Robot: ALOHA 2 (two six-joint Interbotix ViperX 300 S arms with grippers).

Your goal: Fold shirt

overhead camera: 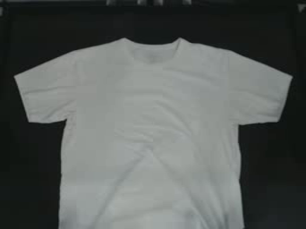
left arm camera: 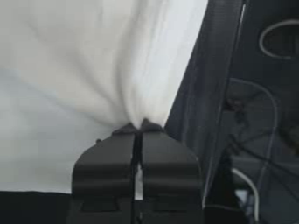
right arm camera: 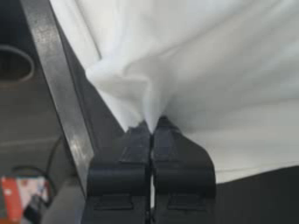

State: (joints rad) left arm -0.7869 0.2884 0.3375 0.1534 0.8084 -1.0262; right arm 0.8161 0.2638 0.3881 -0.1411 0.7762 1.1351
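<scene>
So the shirt (overhead camera: 152,134) is laid flat on the dark surface (overhead camera: 36,179), filling most of the top view: collar near the upper middle, sleeves out to the left and right, hem running off the bottom edge. Neither arm shows from above. In the wrist views, the left end effector (left arm camera: 139,126) is clamped tight on a pinch of the cloth near its edge, and the right end effector (right arm camera: 152,124) has a bunched fold pinched the same way.

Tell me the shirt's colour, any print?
Plain white shirt, no print visible; top view shows it best.
</scene>
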